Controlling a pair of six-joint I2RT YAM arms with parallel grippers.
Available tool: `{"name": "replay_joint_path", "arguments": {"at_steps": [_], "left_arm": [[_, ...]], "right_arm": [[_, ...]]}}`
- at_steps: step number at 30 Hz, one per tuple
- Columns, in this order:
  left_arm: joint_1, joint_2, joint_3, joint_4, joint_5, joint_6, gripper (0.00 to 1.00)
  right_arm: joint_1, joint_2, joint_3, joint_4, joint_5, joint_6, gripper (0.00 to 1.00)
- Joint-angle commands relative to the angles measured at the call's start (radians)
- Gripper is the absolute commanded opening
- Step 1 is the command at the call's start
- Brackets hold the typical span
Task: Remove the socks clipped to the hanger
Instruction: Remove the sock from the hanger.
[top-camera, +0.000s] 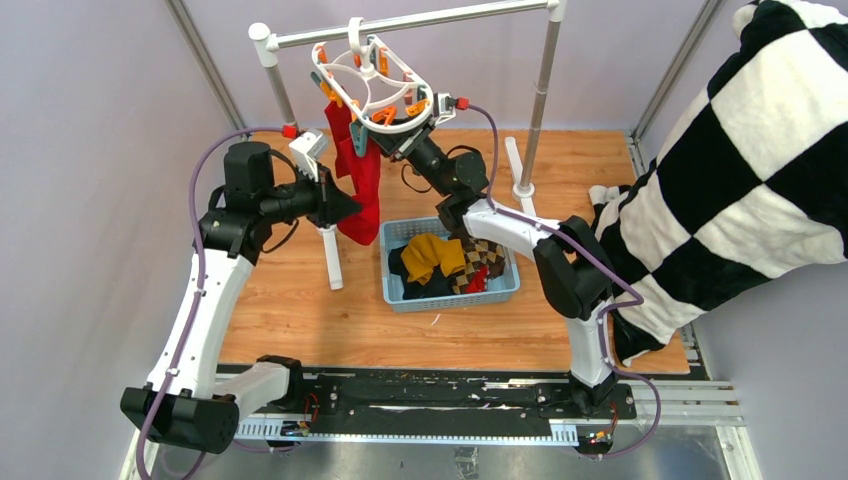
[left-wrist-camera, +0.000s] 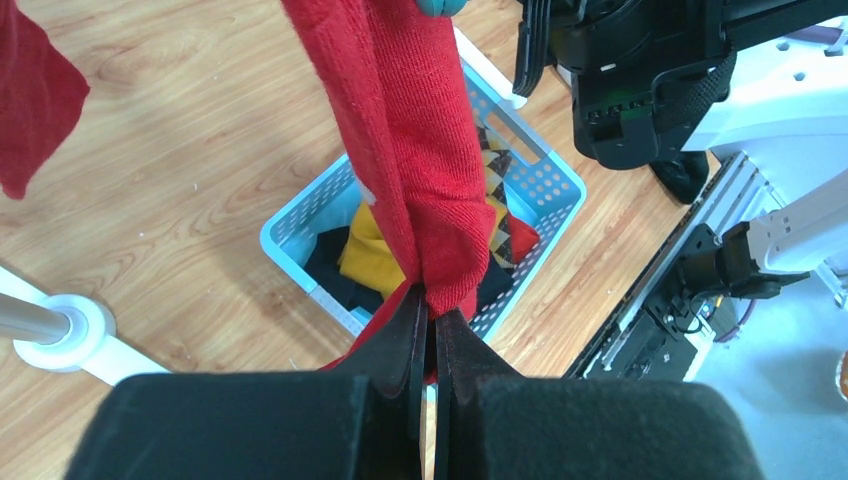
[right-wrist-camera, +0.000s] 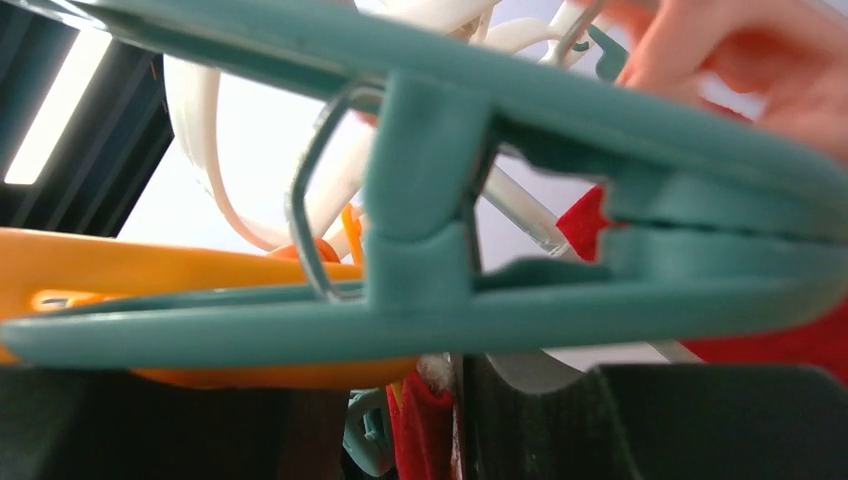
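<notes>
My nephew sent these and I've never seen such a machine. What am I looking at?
Two robot arms stand at a wooden table's edge. The wide picture looks down from above; the other two come from cameras on the wrists. A white ring hanger hangs on a rail. The left pincer is shut on a red sock hanging from the hanger. The right pincer reaches up to the hanger; its camera shows a teal peg close up. A blue basket on the table holds more socks.

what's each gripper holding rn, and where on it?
Left gripper is shut on the red sock, pinching its hanging lower end. Right gripper is at a teal peg on the hanger; grip can't be told.
</notes>
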Motion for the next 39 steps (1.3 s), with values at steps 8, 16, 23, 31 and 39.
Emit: {"name": "replay_joint_path", "arguments": {"at_steps": [8,16,23,31,39], "left_arm": [[-0.028,0.010,0.025,-0.018,-0.027,0.023,0.00],[-0.031,0.020,0.039,-0.029,-0.052,0.027,0.00],[-0.031,0.019,0.039,-0.050,-0.079,0.038,0.00],[-0.031,-0.022,-0.028,-0.087,-0.134,0.076,0.00],[-0.031,-0.057,-0.046,-0.140,-0.125,0.130,0.00]], "right_arm": [[0.024,0.001,0.012,0.108,0.051,-0.012,0.40],[0.026,0.030,0.059,0.121,0.062,0.018,0.20],[0.025,0.019,0.052,0.125,0.078,0.016,0.00],[0.018,0.000,0.011,0.143,0.089,0.028,0.00],[0.002,-0.084,-0.067,0.083,0.041,-0.006,0.13]]}}
